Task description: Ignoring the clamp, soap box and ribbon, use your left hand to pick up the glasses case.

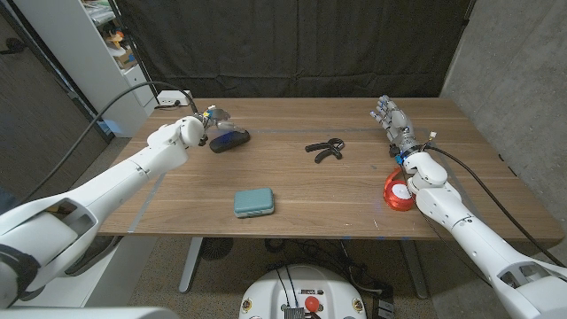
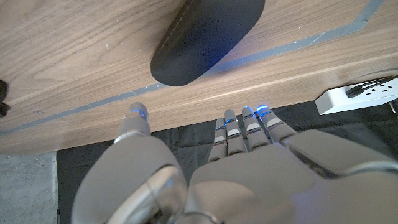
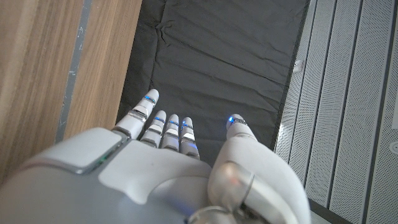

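Two robot hands are up here. The left robot hand (image 1: 215, 120) sits at the far left part of the bench (image 1: 354, 190), fingers (image 2: 245, 127) straight and apart from the thumb, holding nothing. In the left wrist view its fingertips point at the dark glasses case (image 2: 205, 37) with a bit of bare wood between them, so it's close but not touching. From the head view, the glasses case (image 1: 229, 140) lies just beside that robot hand, toward the bench middle.

Over at the far right, the right robot hand (image 1: 391, 119) stretches out with fingers (image 3: 168, 132) straight and nothing in them.

Other stuff: a black clamp (image 1: 325, 149) near the middle, a teal soap box (image 1: 253, 203) toward the near edge, and a red ribbon (image 1: 397, 192) right up against the right forearm. A white power strip (image 1: 172, 101) sits at the far left corner.
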